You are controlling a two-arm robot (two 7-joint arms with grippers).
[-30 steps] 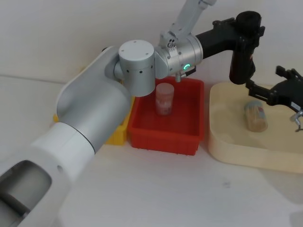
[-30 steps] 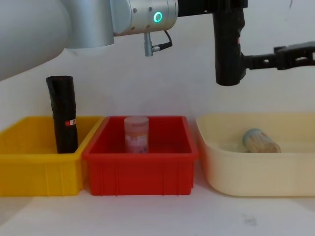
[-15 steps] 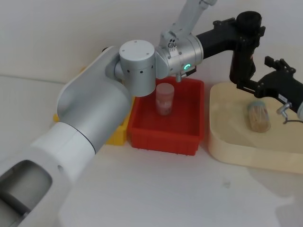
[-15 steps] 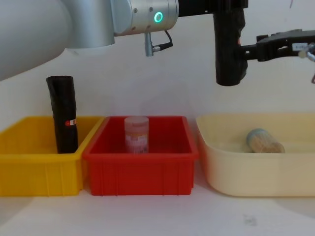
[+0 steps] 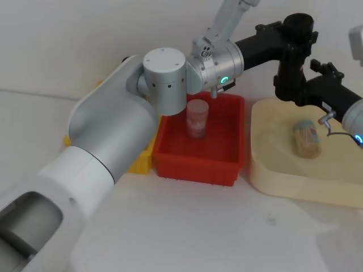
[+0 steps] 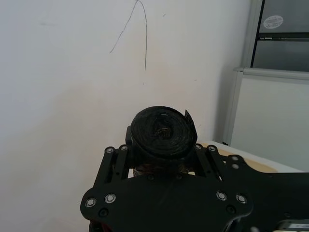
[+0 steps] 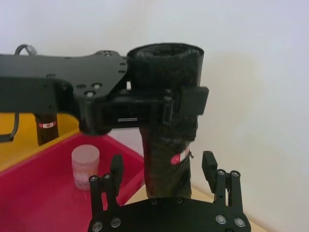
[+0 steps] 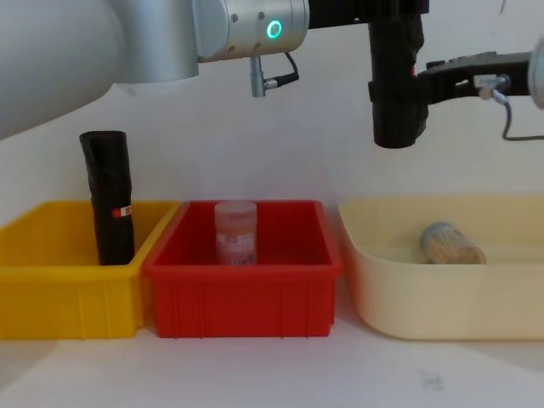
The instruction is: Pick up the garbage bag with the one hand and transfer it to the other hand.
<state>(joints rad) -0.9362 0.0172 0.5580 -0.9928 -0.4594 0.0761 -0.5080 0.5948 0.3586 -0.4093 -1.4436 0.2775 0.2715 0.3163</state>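
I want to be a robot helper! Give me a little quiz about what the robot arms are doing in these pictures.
1. True or false: the left gripper holds the garbage bag up in the air.
2. Where does the upright jar stand? A: the yellow bin. B: the red bin. C: the cream tub.
3. Fill in the word: the right gripper has its fingers on either side of the garbage bag's lower part, and they are ____ (open or shut).

Key: 1 true. 2 B. 3 open.
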